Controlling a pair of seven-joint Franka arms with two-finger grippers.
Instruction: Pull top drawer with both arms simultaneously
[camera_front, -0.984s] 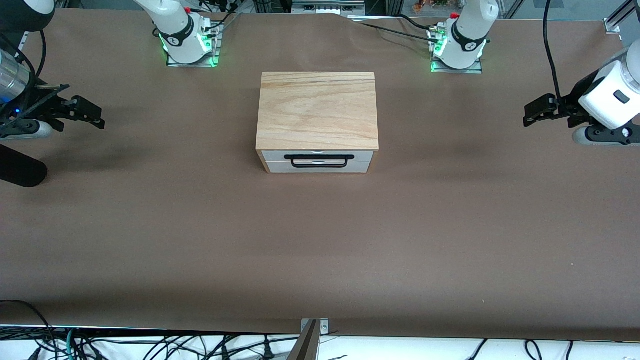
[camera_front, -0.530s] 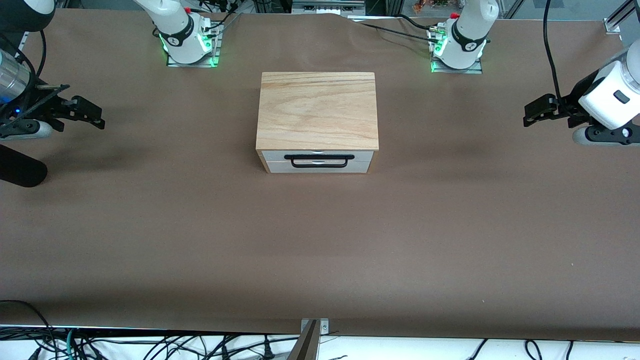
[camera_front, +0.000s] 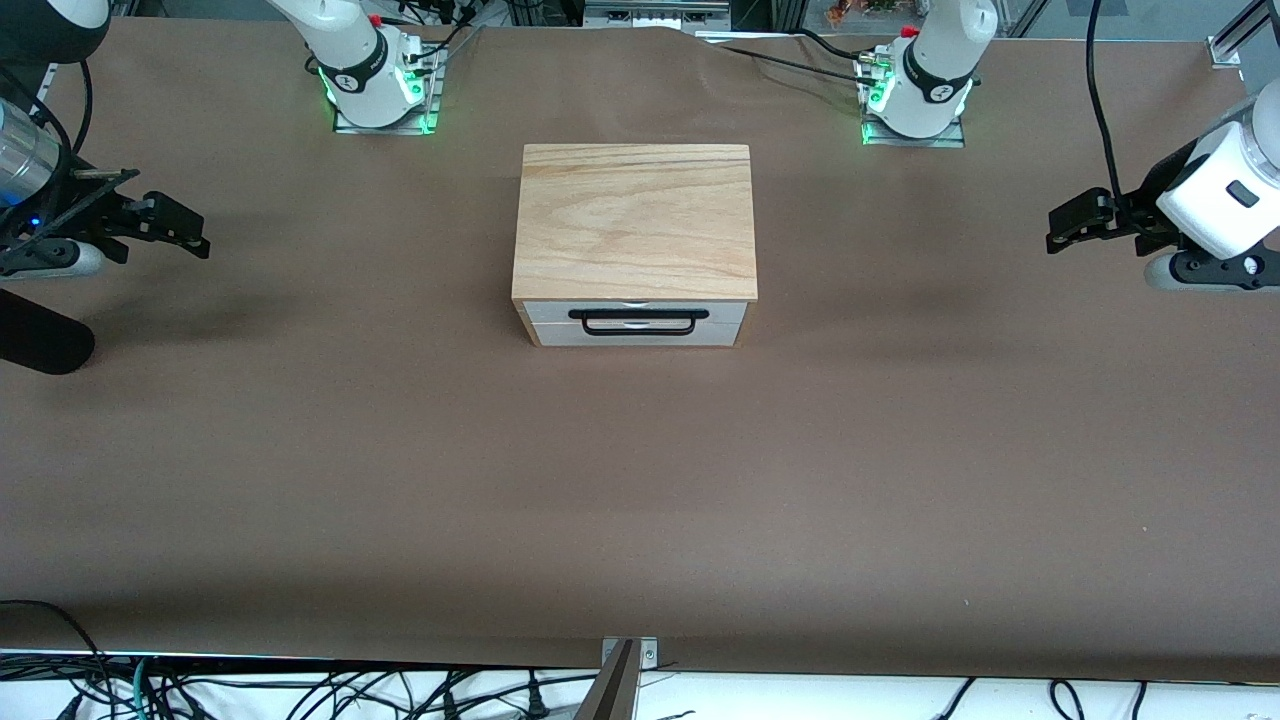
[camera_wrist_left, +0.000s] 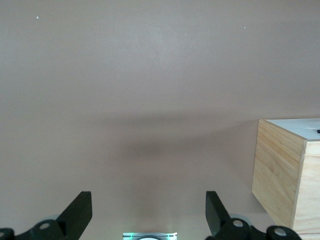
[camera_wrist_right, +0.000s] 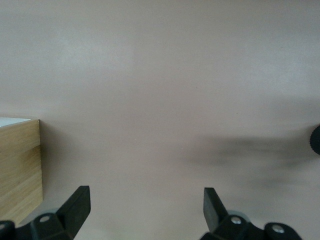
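Front view: a wooden cabinet (camera_front: 634, 222) stands on the brown tabletop (camera_front: 640, 480) midway between the two arm bases, its front turned toward the camera. The top drawer (camera_front: 636, 312) sits flush in the cabinet, a thin white panel directly under the wooden top, with its wide black wire handle (camera_front: 636, 322) hanging across the panel above the lower white drawer front (camera_front: 636, 337). The right end effector (camera_front: 185, 232) hangs over the tabletop toward the right arm's end, well apart from the cabinet; the left end effector (camera_front: 1066, 228) hangs over the tabletop toward the left arm's end, likewise well apart. Left wrist view: the left end effector (camera_wrist_left: 149, 212) is released, its two black fingers (camera_wrist_left: 80, 212) spread wide over bare tabletop (camera_wrist_left: 150, 90), with a wooden side of the cabinet (camera_wrist_left: 280, 175) at the frame edge. Right wrist view: the right end effector (camera_wrist_right: 146, 207) is also released, fingers (camera_wrist_right: 77, 206) spread wide, holding nothing, the cabinet (camera_wrist_right: 20, 170) visible at the frame edge.
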